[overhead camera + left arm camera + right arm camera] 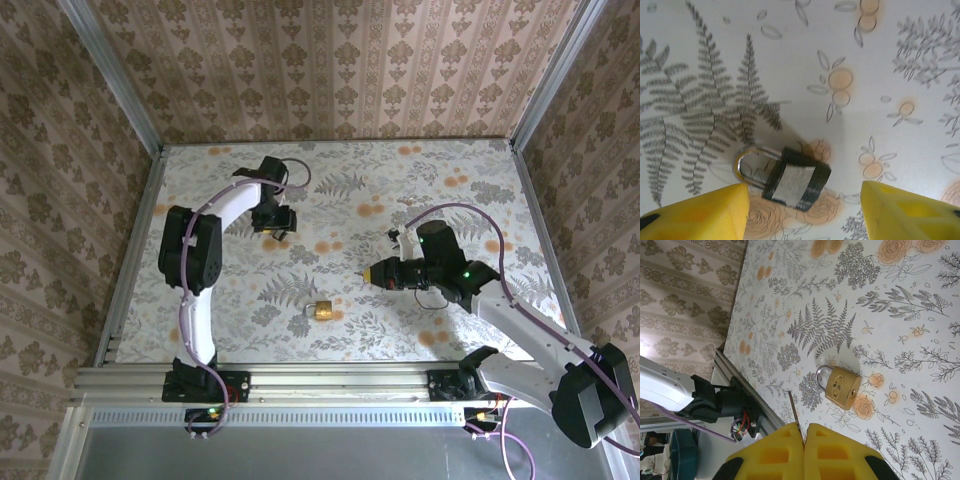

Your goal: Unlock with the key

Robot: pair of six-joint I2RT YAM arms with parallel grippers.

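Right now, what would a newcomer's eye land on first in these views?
The brass padlock lies flat on the floral table, between the two arms and toward the front edge. The right gripper is shut on a thin key that sticks out past its yellow tips, short of the padlock. The left gripper hangs open farther back, and its wrist view frames a second, black-and-silver padlock between its yellow fingers.

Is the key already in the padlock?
No, the key pokes out of the shut right end effector, apart from the padlock.
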